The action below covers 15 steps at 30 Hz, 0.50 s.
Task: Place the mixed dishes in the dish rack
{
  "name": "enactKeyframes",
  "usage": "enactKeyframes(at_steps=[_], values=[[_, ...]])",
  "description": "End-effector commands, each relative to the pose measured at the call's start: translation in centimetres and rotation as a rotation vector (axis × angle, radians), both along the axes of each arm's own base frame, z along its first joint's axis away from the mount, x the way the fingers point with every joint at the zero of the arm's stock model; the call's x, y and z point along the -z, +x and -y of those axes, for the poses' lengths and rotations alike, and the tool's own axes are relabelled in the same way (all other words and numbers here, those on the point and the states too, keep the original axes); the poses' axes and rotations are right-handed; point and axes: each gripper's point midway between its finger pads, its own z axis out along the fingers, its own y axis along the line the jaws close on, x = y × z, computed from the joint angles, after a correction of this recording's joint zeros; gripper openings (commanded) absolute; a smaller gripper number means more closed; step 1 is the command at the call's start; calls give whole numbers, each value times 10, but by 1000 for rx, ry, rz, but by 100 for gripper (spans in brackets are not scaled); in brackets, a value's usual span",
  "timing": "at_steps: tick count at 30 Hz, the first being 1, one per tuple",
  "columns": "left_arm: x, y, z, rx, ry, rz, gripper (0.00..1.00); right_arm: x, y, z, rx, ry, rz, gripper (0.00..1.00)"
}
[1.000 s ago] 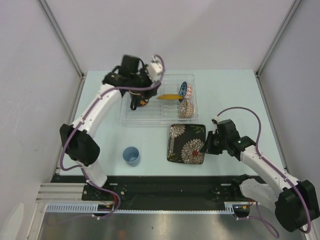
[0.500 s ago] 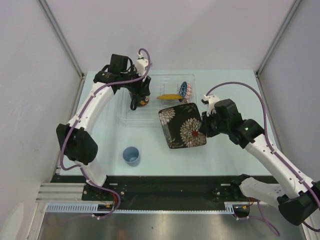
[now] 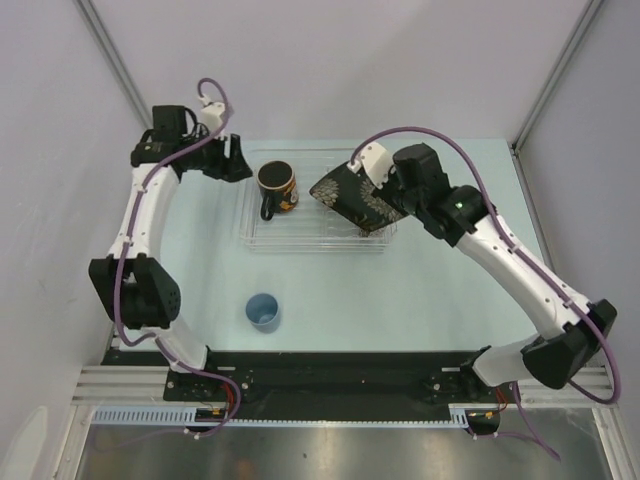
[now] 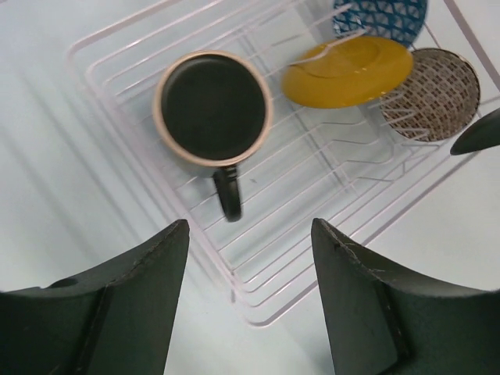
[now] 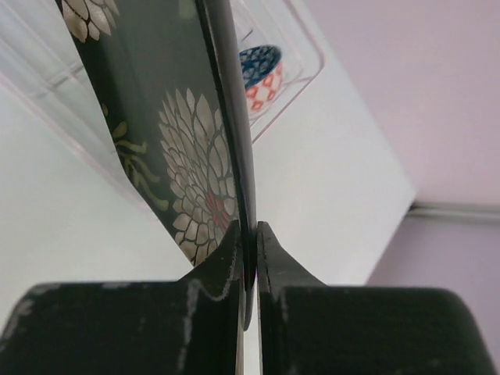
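Sq. plate [image 3: 350,195] is held tilted over the rack's [image 3: 262,240] right end.
R jaws are clamped on the plate's edge; L jaws are held apart, empty, off rack's far-left corner. Inside rack: mug [image 3: 275,183] at left; yellow plate [image 4: 348,72], blue bowl [image 4: 383,14], beige bowl [image 4: 431,94] at right. Cup [image 3: 262,311] is seen on worktop [image 3: 450,290], on rack's near side.

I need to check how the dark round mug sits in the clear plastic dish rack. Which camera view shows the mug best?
Left wrist: it looks straight down into the dark round mug, upright in the clear plastic dish rack, handle plain. Top external shows the mug smaller; right wrist misses it.
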Motion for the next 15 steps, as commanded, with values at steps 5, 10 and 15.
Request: enactKeyframes(at_steps=[5, 10, 15], values=[[-30, -22, -22, -43, -97, 43, 69, -118, 63, -43, -80, -53, 435, 0], [-25, -25, -29, -62, -114, 42, 69, -106, 81, -59, -99, -136, 454, 0], [-25, -25, -37, -84, -134, 45, 69, -86, 91, -64, -91, -196, 438, 0]])
